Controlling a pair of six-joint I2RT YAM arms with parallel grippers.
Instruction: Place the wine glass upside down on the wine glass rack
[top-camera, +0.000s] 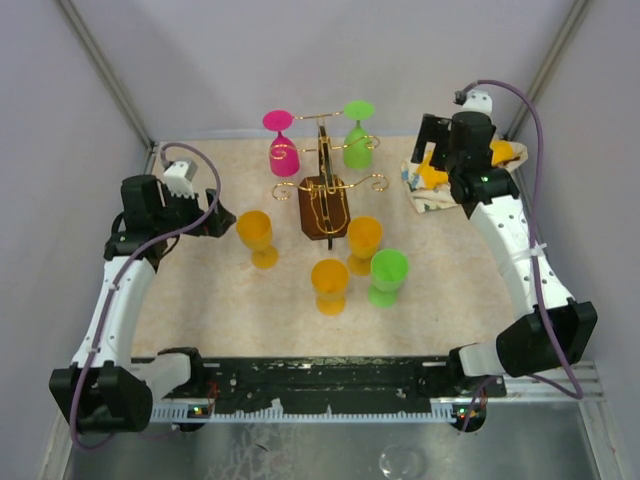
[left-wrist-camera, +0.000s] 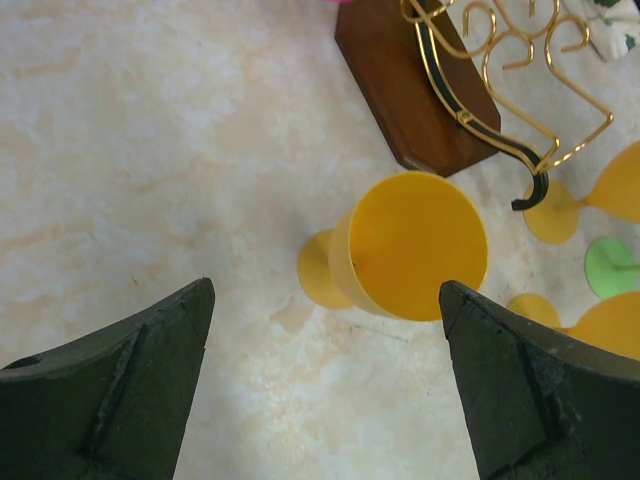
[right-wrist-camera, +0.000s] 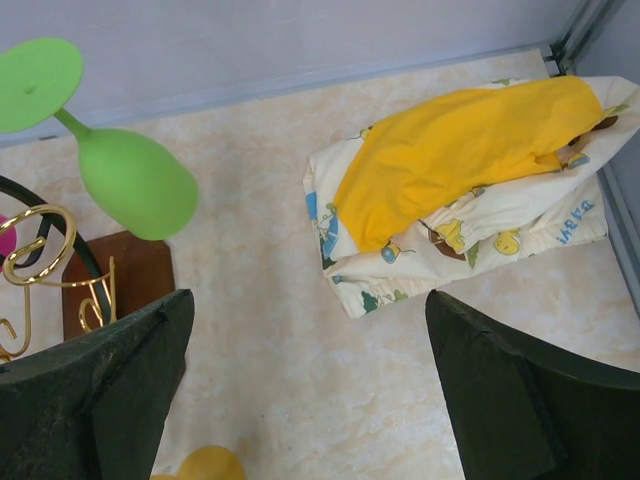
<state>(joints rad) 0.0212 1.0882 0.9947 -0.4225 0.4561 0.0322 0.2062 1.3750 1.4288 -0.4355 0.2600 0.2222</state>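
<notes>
**While both tools gape empty, two glasses already hang on the rack**

Though it grips nothing, the left tool (left-wrist-camera: 325, 290) has its two dark fingers spread wide, well above the left side of the desk (left-wrist-camera: 150, 150). Just ahead of it, framed between the fingers in the wrist view, stands a yellow glass (left-wrist-camera: 410, 245). It is upright on its foot with the open mouth facing up, and neither finger touches it. Just beyond that glass is the rack (top-camera: 325, 190), a thin gold wire stand with curled arms on a dark brown wooden base (left-wrist-camera: 410, 100). It sits near the middle of the desk, toward the far wall.

The right tool (right-wrist-camera: 308, 295) is likewise wide open and holds nothing. It hovers at the far right of the desk, near a folded patterned cloth (right-wrist-camera: 480, 235) with a yellow cloth (right-wrist-camera: 460, 150) lying on top of it.

On the rack two glasses hang upside down, feet up: a pink glass (top-camera: 283, 145) on the left side and a green glass (top-camera: 358, 140) on the right side. In front of the rack three more glasses stand upright on the desk. One orange glass (top-camera: 364, 243) is nearest the base, a second orange glass (top-camera: 330, 283) is closer to the arms, and a light green glass (top-camera: 388, 275) stands just right of those two.
</notes>
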